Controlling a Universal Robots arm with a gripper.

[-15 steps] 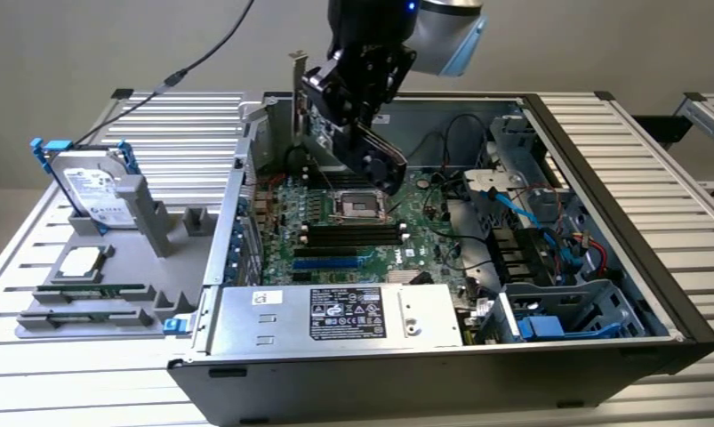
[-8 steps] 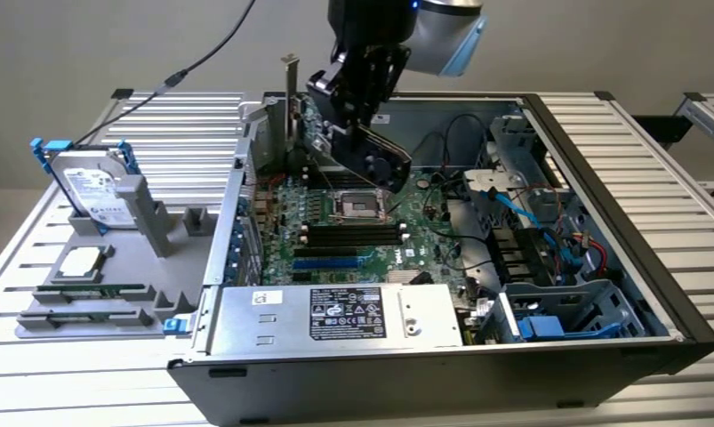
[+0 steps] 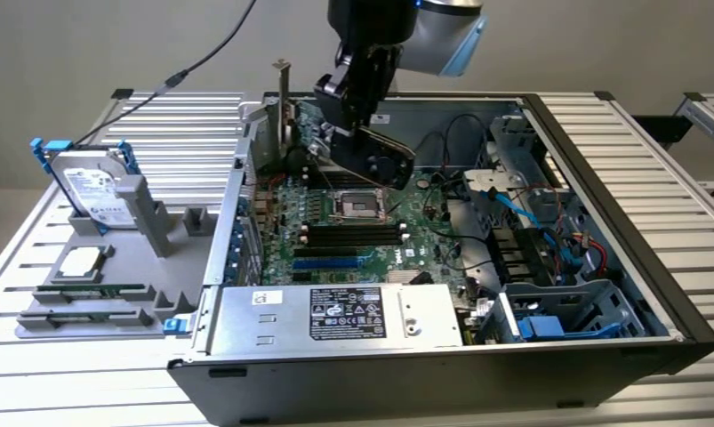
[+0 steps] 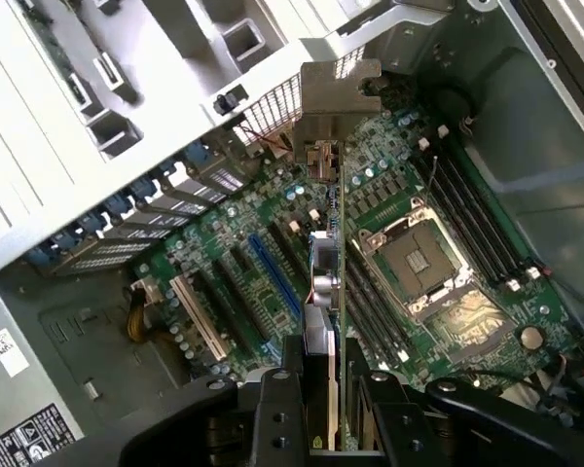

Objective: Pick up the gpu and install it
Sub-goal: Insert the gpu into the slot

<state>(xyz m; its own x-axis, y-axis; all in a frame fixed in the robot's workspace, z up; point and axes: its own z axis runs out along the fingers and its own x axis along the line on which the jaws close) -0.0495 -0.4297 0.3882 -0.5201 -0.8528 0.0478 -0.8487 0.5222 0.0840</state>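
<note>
Above the motherboard (image 3: 422, 245) near the rear wall of the case (image 3: 452, 382), we see the gripper (image 4: 328, 389) clenched on the gpu (image 4: 323, 282), tilted and clear of the slots (image 4: 273, 272): pickup done, seating in a slot still left.

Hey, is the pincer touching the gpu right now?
Touching. The wrist view shows the pincer clamped on the gpu, with its fingers pressed against both faces of the card.
</note>
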